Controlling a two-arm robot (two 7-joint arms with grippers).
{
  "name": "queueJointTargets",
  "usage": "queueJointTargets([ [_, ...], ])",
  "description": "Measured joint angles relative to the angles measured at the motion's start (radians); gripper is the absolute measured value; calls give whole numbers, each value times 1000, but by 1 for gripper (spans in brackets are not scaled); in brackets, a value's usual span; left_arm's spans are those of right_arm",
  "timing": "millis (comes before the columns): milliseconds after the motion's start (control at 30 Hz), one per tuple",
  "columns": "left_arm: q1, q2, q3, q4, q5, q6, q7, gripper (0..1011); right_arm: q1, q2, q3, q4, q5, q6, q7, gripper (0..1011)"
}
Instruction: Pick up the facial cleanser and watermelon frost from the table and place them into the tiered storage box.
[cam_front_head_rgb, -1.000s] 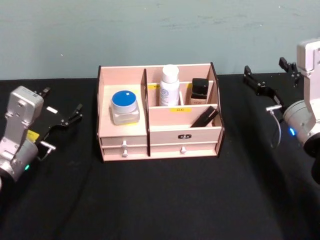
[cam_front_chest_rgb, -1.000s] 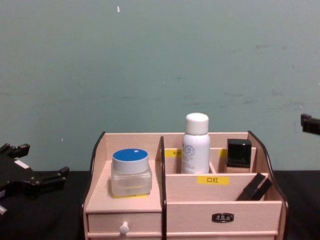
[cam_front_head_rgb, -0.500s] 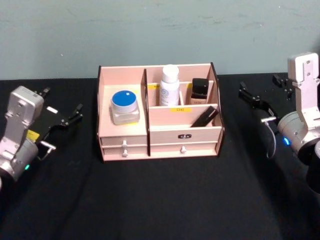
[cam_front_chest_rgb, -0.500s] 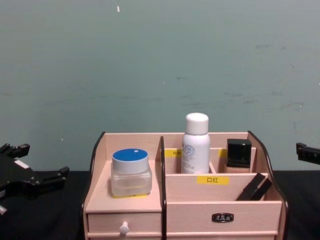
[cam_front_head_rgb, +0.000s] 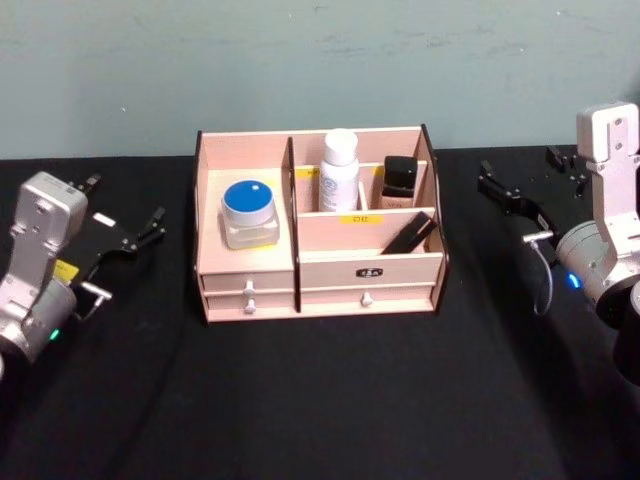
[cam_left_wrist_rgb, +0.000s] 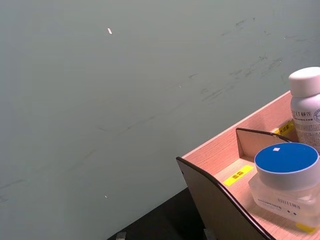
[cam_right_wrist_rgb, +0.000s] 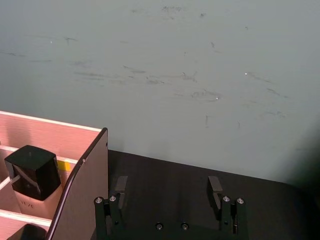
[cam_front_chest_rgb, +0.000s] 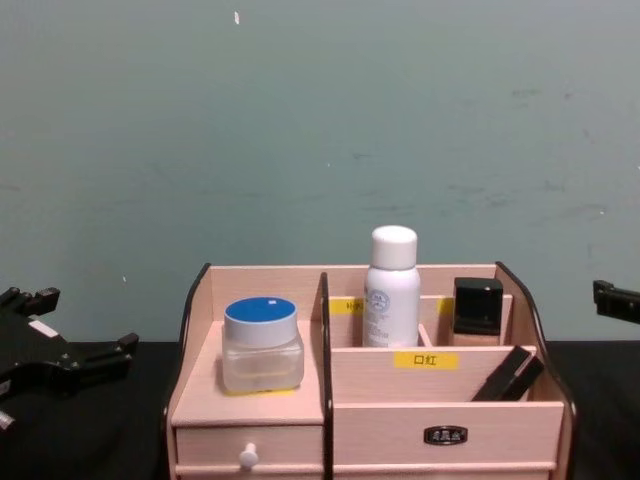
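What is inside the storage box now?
The storage box holds a blue-lidded jar on its left shelf, a white bottle and a black-capped bottle at the back, and a black item leaning in front. The drawers' contents are hidden.

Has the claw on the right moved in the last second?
Yes. The right gripper has dropped lower, still beside the storage box.

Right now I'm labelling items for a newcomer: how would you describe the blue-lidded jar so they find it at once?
Start at the pink-beige tiered storage box in the middle of the black table. Look at its left section, the open shelf above the small white-knobbed drawers. The blue-lidded jar stands there alone: squat, clear, with a round blue cap, unlike the tall white bottle and the black-capped bottle in the right compartments.
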Motion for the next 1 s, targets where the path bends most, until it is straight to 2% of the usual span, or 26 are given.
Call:
queueJointTargets([
  [1000, 0, 0, 0, 0, 0, 0, 0, 1001, 0, 1, 0, -2, 1, -2, -2, 1002],
])
